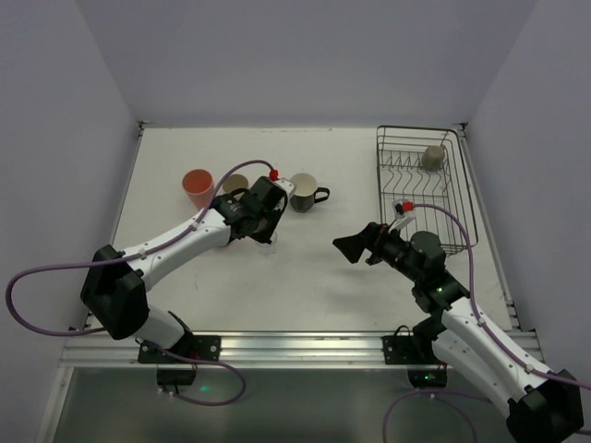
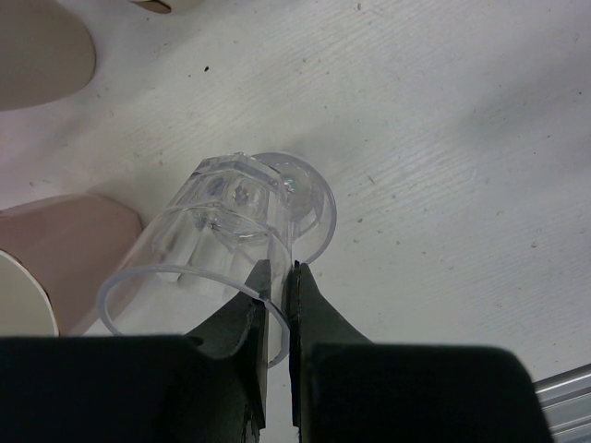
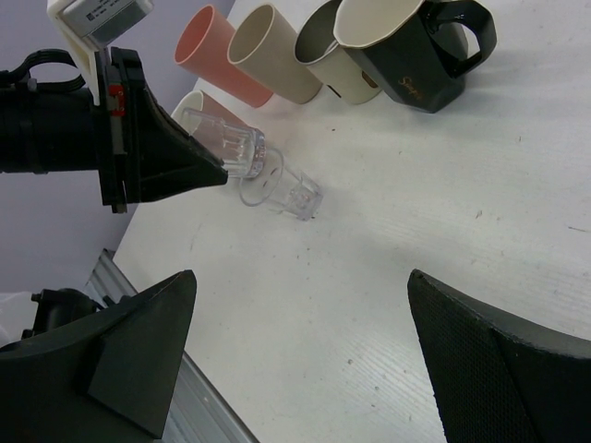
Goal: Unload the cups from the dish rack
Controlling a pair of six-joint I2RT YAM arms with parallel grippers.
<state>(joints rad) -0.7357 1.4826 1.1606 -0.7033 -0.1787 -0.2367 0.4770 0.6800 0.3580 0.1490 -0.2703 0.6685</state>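
My left gripper (image 2: pixel 280 268) is shut on the wall of a clear glass (image 2: pixel 222 226) and holds it tilted just over the table; both also show in the right wrist view (image 3: pixel 222 146). A second clear glass (image 3: pixel 282 192) stands upright right beside it. The salmon-pink tumbler (image 1: pixel 197 187), tan cup (image 1: pixel 235 185), silvery cup (image 3: pixel 323 57) and dark handled mug (image 1: pixel 305 194) stand grouped behind. The black wire dish rack (image 1: pixel 457 198) at the right holds a grey-olive cup (image 1: pixel 431 158). My right gripper (image 3: pixel 301 277) is open and empty over bare table, left of the rack.
A pale pink cup (image 2: pixel 69 254) with a cream inside stands close to the left of the held glass. Grey walls enclose the table on three sides. An aluminium rail (image 1: pixel 295 349) runs along the near edge. Purple cables loop off both arms.
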